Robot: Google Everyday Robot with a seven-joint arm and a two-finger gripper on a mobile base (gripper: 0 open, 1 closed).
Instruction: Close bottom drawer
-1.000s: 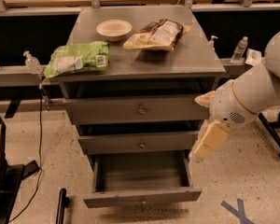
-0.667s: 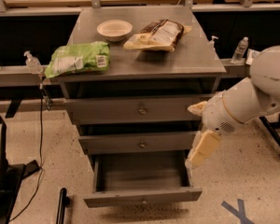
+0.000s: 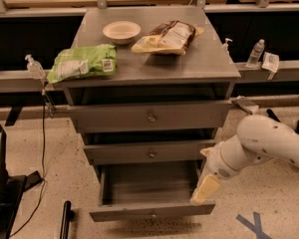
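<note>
The bottom drawer is pulled well out at the foot of the cabinet. It looks rigid and slide-mounted, so a flat push on its front should move it, with no need to grip the knob. The gripper hangs at the drawer's right front corner. It is open; whether it is touching the drawer cannot be told.

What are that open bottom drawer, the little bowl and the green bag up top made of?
The bottom drawer looks like grey painted metal or laminate: matte, flat front, small round knob. The bowl is pale and dull, possibly ceramic or plastic. The green bag seems thin plastic film, crinkled and slightly shiny. The gripper hangs at the drawer's right front corner.
</note>
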